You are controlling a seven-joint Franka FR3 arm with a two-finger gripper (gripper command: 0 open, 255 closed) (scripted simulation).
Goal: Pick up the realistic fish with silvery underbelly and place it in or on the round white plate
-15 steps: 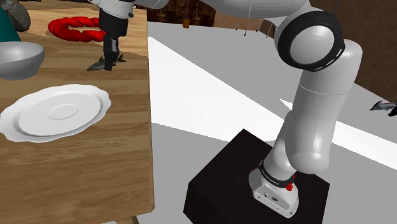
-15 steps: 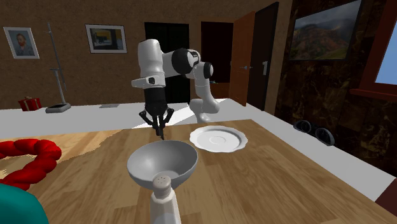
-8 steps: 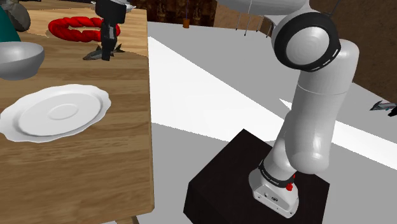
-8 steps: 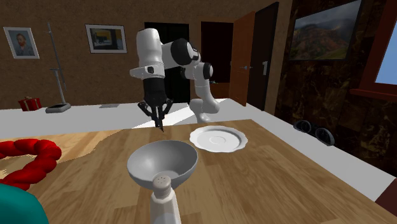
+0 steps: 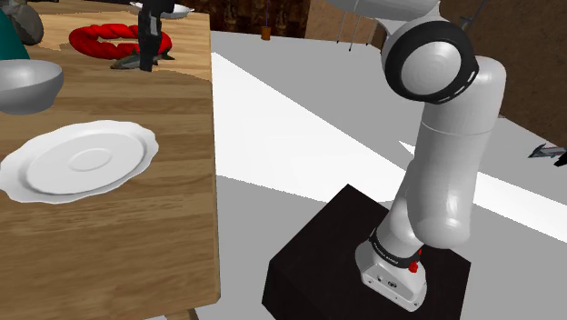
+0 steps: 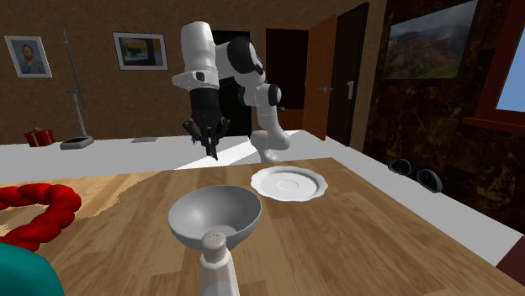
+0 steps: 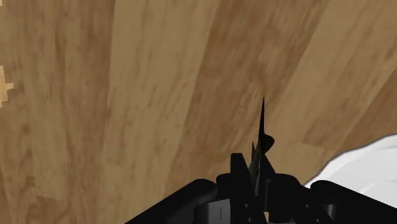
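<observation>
My gripper (image 5: 149,53) pinches the small dark fish (image 7: 261,146) across its middle, in the air well apart from the round white plate (image 5: 127,159). It seems light, stiff, perhaps slick; a mid-body hold balances it.

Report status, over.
End effector shut on fish, clear of table. Plate bare, not yet reached. Bowl near plate; path looks open.

— Under the gripper (image 6: 209,139)?
— Bare wooden table (image 7: 127,95), well below the clasped fish (image 7: 261,149).
— Toward the white plate (image 5: 86,162)?
— Open wood between. Grey bowl (image 6: 214,214) off to one side of the hand, red rope (image 5: 100,38) opposite the plate.
</observation>
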